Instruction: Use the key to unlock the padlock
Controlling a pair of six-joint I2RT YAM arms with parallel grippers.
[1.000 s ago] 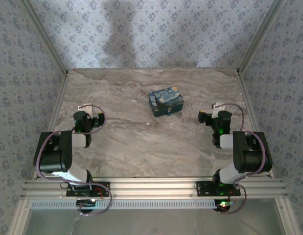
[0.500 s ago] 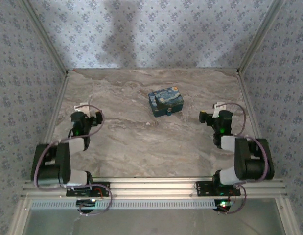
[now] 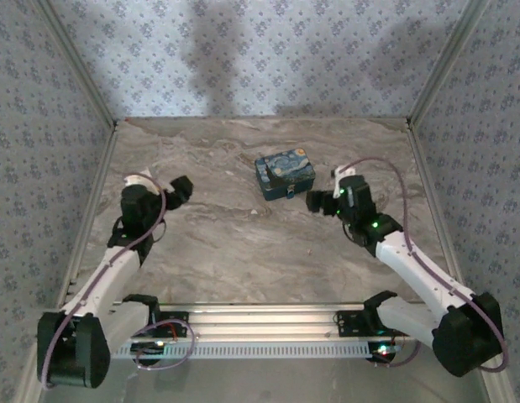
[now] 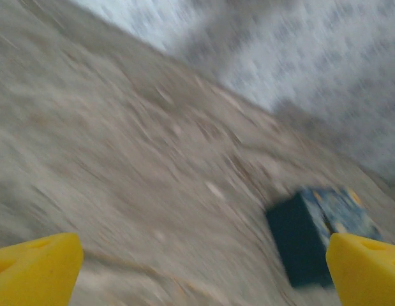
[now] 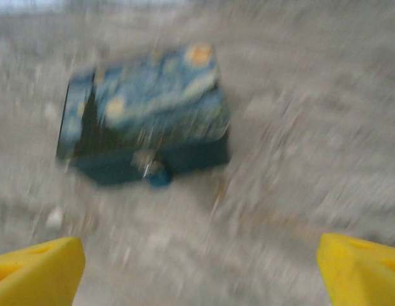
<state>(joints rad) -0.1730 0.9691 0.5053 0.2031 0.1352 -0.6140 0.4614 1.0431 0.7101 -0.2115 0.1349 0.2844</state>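
Observation:
The padlock [image 5: 160,175] is a tiny teal-blue lock with a pale metal bit, hanging at the front clasp of the swirl-painted box [image 5: 152,108]; from above the padlock [image 3: 291,195] sits at the near edge of the box [image 3: 285,175]. My right gripper [image 3: 314,201] hovers just right of the box front, and its jaws [image 5: 198,271] stand wide open and empty. My left gripper [image 3: 180,186] is well left of the box, open and empty [image 4: 203,271], with the box [image 4: 318,236] ahead on its right. A small pale speck [image 3: 258,212] lies on the table; blur hides whether it is the key.
The marble-patterned table [image 3: 243,252] is walled by patterned panels at the left, right and back. An aluminium rail [image 3: 260,319] runs along the near edge by the arm bases. Both wrist views are motion-blurred.
Both arms have stretched out from their folded poses. The right gripper swung left and up to the box front; the left gripper moved forward and right. The box stayed put.

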